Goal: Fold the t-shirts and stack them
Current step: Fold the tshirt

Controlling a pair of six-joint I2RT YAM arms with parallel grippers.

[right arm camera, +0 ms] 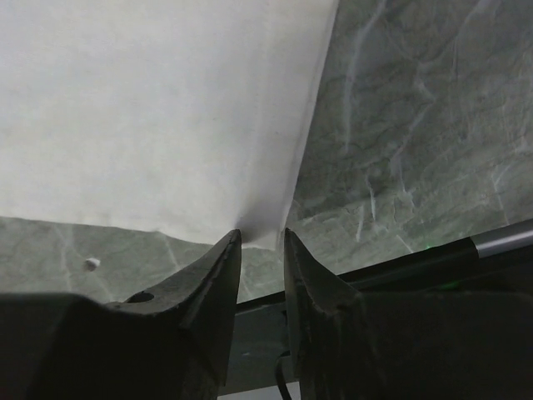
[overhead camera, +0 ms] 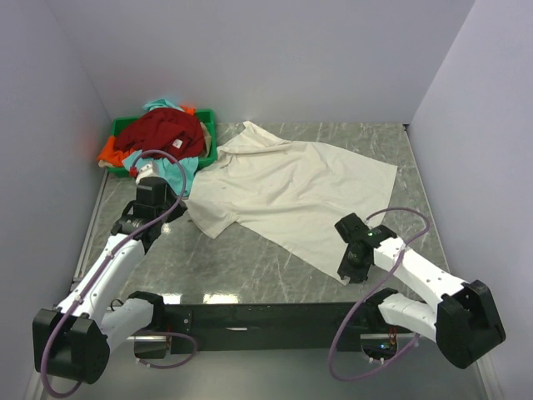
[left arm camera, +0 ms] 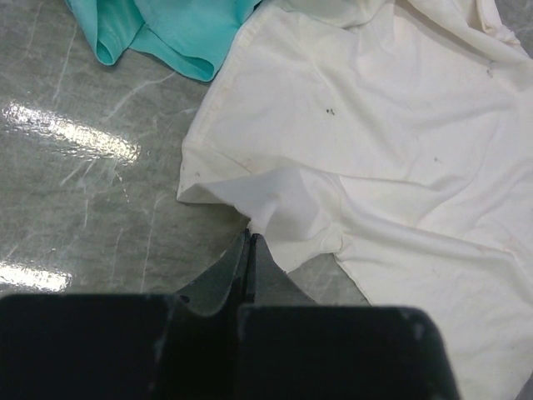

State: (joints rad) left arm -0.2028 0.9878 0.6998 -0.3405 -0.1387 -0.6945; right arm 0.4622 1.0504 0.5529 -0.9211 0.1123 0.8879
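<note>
The cream-white t-shirt lies spread flat across the middle of the table. My left gripper is shut on the edge of its near-left sleeve, with the fingertips pressed together at the cloth in the left wrist view. My right gripper is at the shirt's near-right hem corner. Its jaws stand narrowly apart with that corner between the tips. The dark red t-shirt, the teal t-shirt and the orange t-shirt are heaped in and over the bin.
The green plastic bin stands at the back left corner. The teal shirt spills from it onto the table near the left gripper. White walls close in the left, back and right sides. The black mounting rail runs along the near edge.
</note>
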